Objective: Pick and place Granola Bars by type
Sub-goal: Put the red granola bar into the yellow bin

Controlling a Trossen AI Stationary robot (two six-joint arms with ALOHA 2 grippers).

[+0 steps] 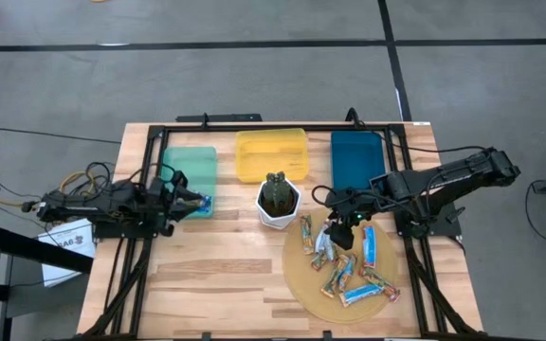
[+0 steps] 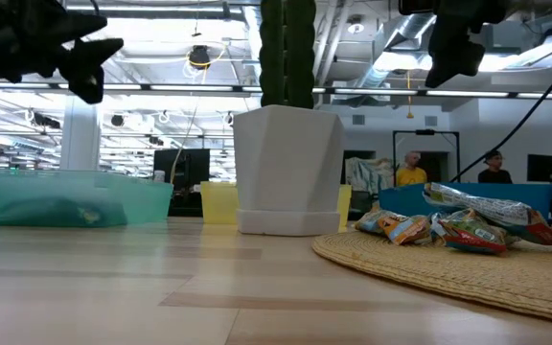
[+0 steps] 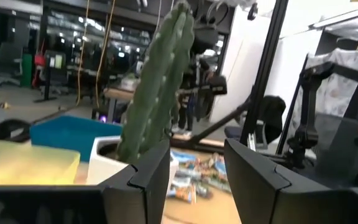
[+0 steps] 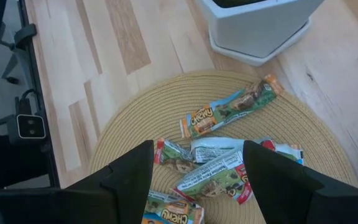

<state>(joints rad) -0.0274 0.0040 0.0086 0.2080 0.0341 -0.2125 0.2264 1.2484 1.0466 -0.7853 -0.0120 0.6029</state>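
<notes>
Bars [image 1: 349, 267] lie heaped on a round woven mat [image 1: 303, 284] at the near right of the worktop [image 1: 207, 284], shiny wrappers jumbled together, most still waiting to be sorted. Right hand [image 1: 342, 230] hovers well above the far edge of that heap with its fingers spread wide and nothing between them; its wrist view looks straight down on a green and orange bar [image 4: 229, 111] and a silver one [image 4: 219, 149], so it seems poised to drop onto one of them.

Beyond the mat, near the middle of the worktop, stands a white pot [image 1: 278, 206] holding a cactus [image 1: 275, 188]. It is no part of the sorting and sits just beside the mat, so the right arm must work close by it.

Left hand [image 1: 193, 201] is across the worktop, held over the near corner of a green bin [image 1: 190, 169], well apart from the bars. Its fingers stand apart and its wrist view shows nothing gripped between them. A small blue thing, perhaps a bar, seems to lie in that corner, though it is too small to be sure.

Farthest back, three bins stand in a row along the worktop's far side: green on the left, a yellow bin [image 1: 271, 154] in the middle, a blue bin [image 1: 356, 159] on the right, probably one for each type. People show in the room far behind.
</notes>
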